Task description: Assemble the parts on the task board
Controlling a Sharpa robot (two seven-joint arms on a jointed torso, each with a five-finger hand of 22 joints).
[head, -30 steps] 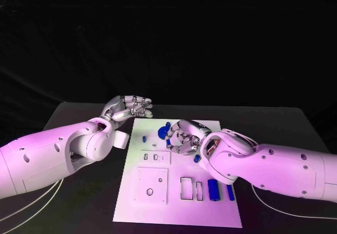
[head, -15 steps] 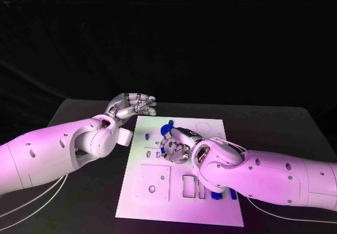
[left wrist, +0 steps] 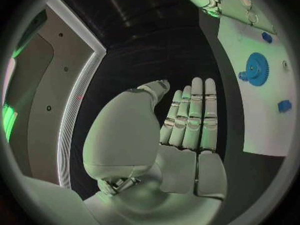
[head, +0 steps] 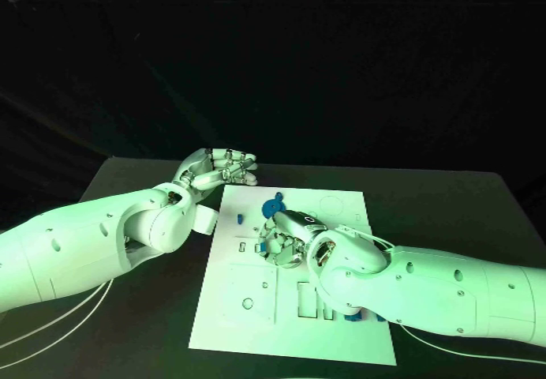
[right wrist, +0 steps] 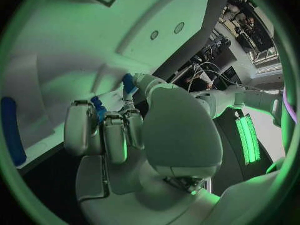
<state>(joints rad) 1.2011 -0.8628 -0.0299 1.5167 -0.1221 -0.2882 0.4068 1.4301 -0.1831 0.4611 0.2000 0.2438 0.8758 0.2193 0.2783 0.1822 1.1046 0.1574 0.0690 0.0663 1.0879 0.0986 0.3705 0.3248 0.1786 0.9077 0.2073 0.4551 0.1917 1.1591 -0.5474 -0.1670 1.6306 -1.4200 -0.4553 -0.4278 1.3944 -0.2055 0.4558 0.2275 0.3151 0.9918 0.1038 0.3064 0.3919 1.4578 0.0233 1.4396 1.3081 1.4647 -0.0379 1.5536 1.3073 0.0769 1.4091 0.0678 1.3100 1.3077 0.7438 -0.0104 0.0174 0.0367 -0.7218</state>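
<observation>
The white task board lies in the middle of the table. A blue gear sits near its far end, with a small blue piece beside it. My right hand hovers low over the board's middle, fingers curled in, pinching a small blue part at the thumb tip. My left hand is off the board's far left corner, fingers side by side, holding nothing.
More blue parts lie at the board's near right, half hidden under my right forearm; a long blue one shows on the board in the right wrist view. Black table surrounds the board.
My right hand has moved nearer and slightly left along the board, and now covers its middle. The left hand has hardly moved.
</observation>
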